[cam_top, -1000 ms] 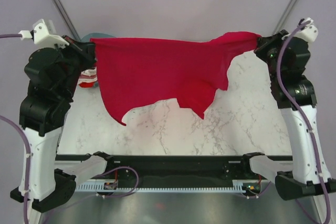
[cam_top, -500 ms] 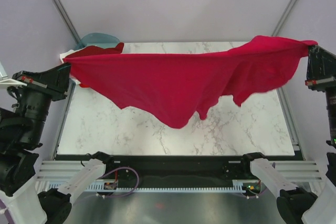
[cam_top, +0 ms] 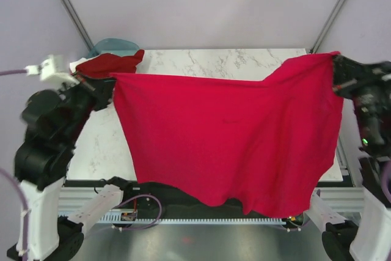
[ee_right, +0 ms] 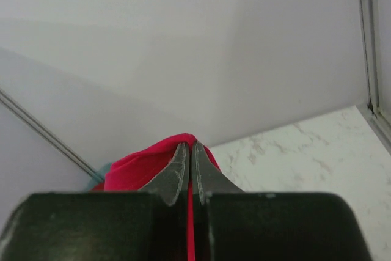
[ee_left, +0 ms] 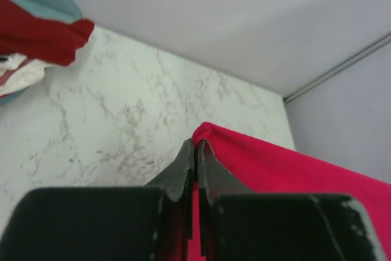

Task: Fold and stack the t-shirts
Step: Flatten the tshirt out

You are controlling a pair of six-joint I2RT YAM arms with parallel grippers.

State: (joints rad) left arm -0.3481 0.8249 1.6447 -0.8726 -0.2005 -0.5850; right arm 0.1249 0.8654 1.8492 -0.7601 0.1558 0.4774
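A bright crimson t-shirt (cam_top: 232, 139) hangs spread wide above the table, stretched between my two grippers. My left gripper (cam_top: 112, 81) is shut on its left top corner, and the cloth (ee_left: 287, 166) runs off to the right of the pinched fingertips (ee_left: 196, 145). On the right, my right gripper (cam_top: 335, 65) is shut on the other top corner (ee_right: 146, 163), cloth bulging over the fingertips (ee_right: 188, 146). The shirt's lower edge drapes past the table's near edge. A dark red t-shirt (cam_top: 110, 63) and a white one (ee_left: 21, 74) lie bunched at the back left.
A teal plastic basin (cam_top: 116, 44) stands at the back left corner, holding the bunched shirts. The marble table (cam_top: 232, 62) shows behind the hanging shirt and at its left. Frame posts rise at both back corners.
Both arms have swung the crimson t-shirt out wide and then toward the near edge. It now hangs spread flat as a broad sheet, instead of hanging shorter between the grippers.
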